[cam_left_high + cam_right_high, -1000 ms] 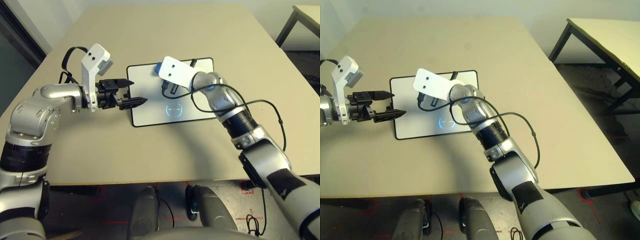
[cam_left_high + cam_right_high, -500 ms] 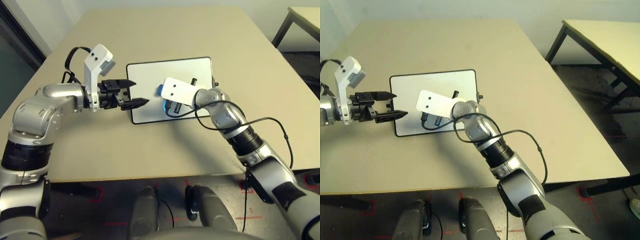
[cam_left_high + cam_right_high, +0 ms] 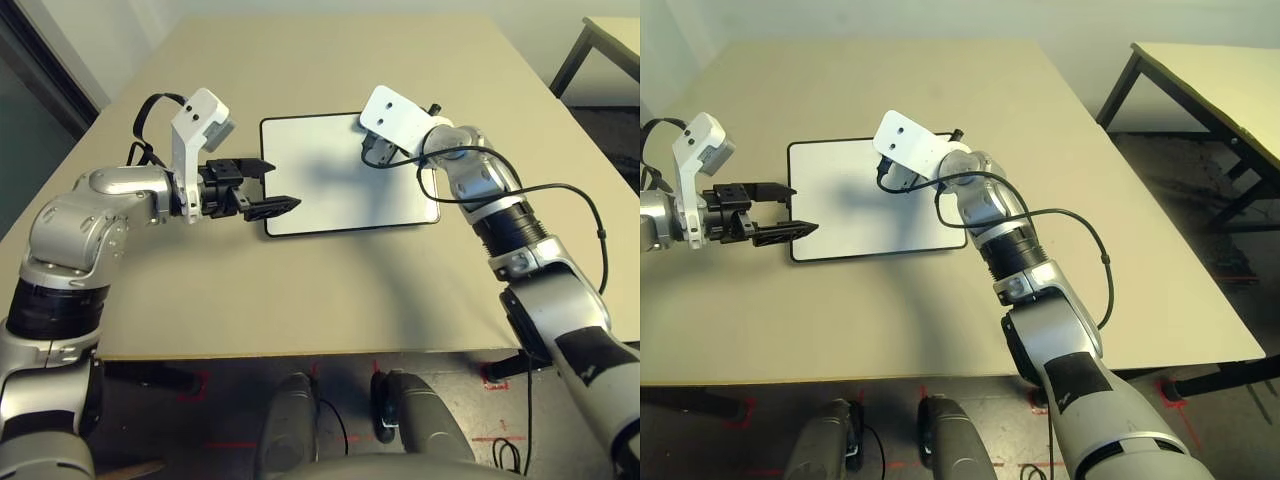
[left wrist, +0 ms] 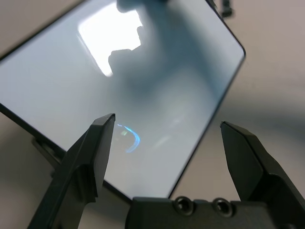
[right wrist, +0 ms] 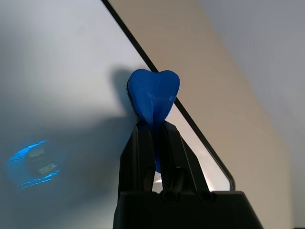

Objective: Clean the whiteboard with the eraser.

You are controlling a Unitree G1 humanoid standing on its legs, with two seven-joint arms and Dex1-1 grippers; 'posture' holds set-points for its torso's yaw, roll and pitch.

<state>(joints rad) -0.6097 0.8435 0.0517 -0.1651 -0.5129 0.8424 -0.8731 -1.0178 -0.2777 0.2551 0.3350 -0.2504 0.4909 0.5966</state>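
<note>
Eye views: the board (image 3: 340,175) is held up off the table (image 3: 300,290) on a tilting mount; glossy, likely to tilt.

Left wrist: left gripper (image 4: 167,131), jaws open, hovers by its edge.

Right wrist: right gripper (image 5: 153,143) pinches the eraser (image 5: 152,95), light and soft-looking, its tip over the board.

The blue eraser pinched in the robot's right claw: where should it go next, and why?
Probably off the whiteboard to the right, away from the left gripper. The right gripper is shut on the eraser near the board's far edge, while only a faint blue mark shows in the left wrist view near the left gripper's open fingers. I cannot tell whether it is ink or a reflection.
</note>
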